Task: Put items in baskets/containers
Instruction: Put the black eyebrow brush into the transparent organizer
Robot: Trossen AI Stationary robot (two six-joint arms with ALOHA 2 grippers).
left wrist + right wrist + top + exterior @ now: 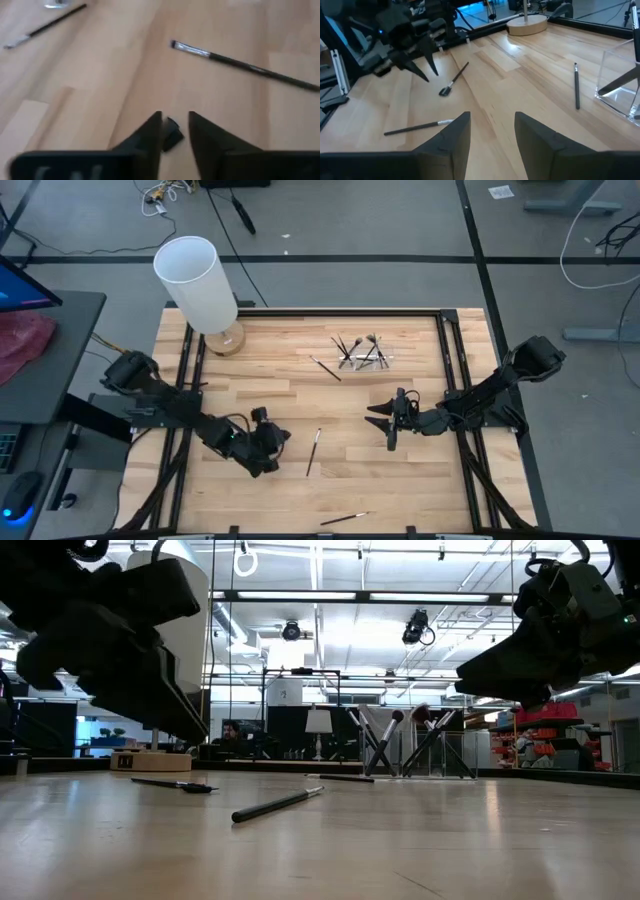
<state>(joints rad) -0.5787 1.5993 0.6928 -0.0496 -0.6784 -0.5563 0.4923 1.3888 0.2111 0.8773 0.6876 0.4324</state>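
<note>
A clear container (368,360) at the table's far middle holds several brushes upright. One brush (325,367) lies just left of it. Another brush (313,452) lies flat at mid-table, and a third (345,519) by the near edge. My left gripper (270,450) hangs open above the table, left of the mid-table brush (235,62). Under it a dark brush (456,79) lies flat, its head (172,136) showing between the fingertips. In the right wrist view the left gripper (431,75) is clear of it. My right gripper (388,428) hovers open, right of centre, holding nothing.
A tall white cylinder (198,278) on a round wooden base (526,24) stands at the far left corner. Black frame rails (186,380) run along the table's left and right sides. Bare wood lies between the two grippers and toward the near edge.
</note>
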